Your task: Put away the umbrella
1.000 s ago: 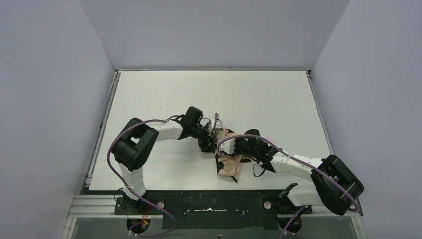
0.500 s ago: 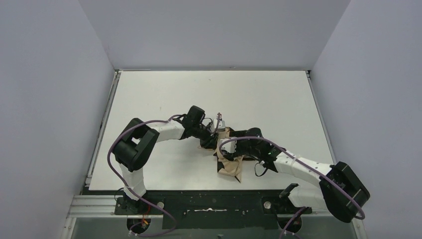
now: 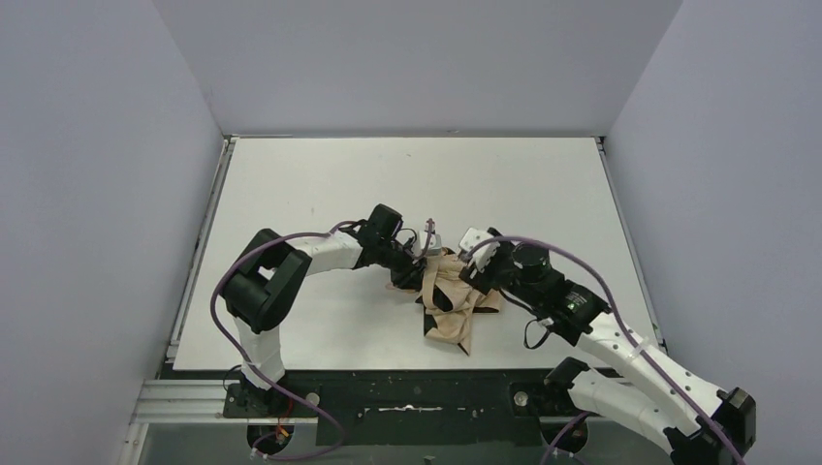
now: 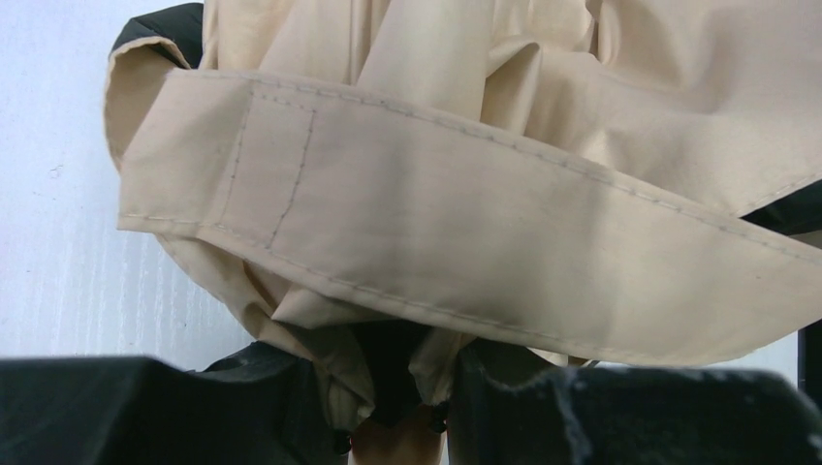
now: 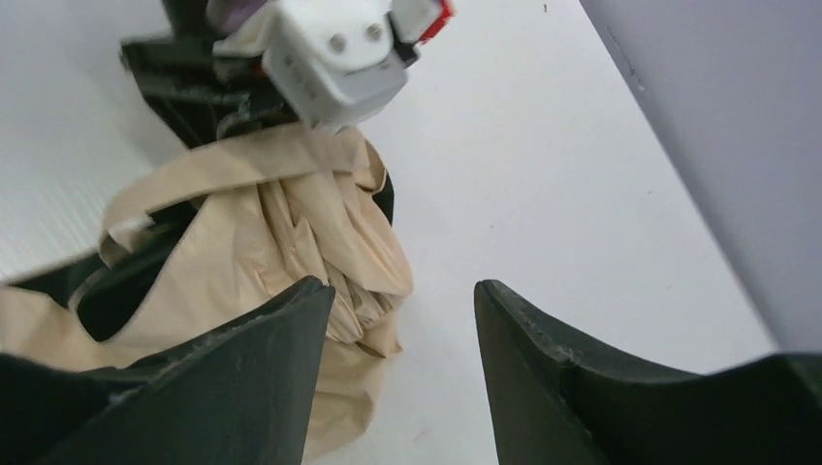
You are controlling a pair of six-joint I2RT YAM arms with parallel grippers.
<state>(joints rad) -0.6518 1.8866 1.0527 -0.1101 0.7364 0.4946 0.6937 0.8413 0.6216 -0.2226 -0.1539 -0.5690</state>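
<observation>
The umbrella (image 3: 453,302) lies as a loose, crumpled bundle of tan fabric near the table's middle front. In the left wrist view its fabric and a flat stitched tan band (image 4: 456,218) fill the frame. My left gripper (image 3: 418,265) reaches in from the left and is shut on the umbrella's upper end; folds of fabric sit pinched between its fingers (image 4: 393,417). My right gripper (image 3: 482,268) hovers open just right of the bundle, holding nothing. In its own view the right gripper (image 5: 399,291) stands beside the umbrella (image 5: 291,232), its left finger over the fabric's edge.
The white table (image 3: 320,174) is enclosed by pale walls on the left, back and right. The left arm's white wrist camera block (image 5: 334,53) sits just beyond the bundle in the right wrist view. Bare tabletop (image 5: 543,194) lies to the bundle's right.
My right gripper has opened, let go of the umbrella and drawn back to the right. My left gripper has closed on the umbrella's upper end. The fabric has spread out a little.
</observation>
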